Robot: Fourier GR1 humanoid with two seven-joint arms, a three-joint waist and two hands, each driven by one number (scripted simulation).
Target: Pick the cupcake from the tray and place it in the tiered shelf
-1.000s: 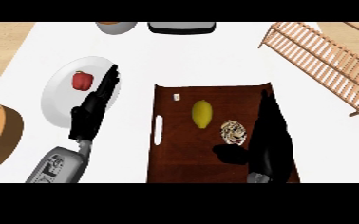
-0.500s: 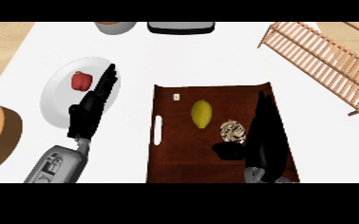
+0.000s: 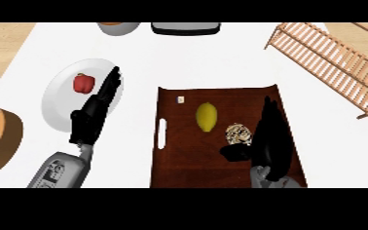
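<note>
The cupcake (image 3: 238,133), pale with dark speckles, stands on the dark brown tray (image 3: 215,173), right of a yellow lemon (image 3: 207,117). My right hand (image 3: 271,132) is over the tray's right side, right up against the cupcake. Its fingers are straight and point away from me, and its thumb reaches under the cupcake's near side. The hand is open and does not enclose the cupcake. The wooden slatted tiered shelf (image 3: 323,58) lies at the far right. My left hand (image 3: 92,117) rests open at the left, over the rim of a white plate (image 3: 61,102).
A red pepper (image 3: 84,83) lies on the white plate. A bowl (image 3: 119,28) and a dark appliance (image 3: 185,28) stand at the counter's far edge. A small white tag (image 3: 180,99) lies near the tray's far left corner. A brown round object (image 3: 7,141) shows at the left edge.
My right hand has edged slightly forward along the cupcake's right side, with its thumb closer under the cupcake. The cupcake, lemon and left hand have stayed in place.
</note>
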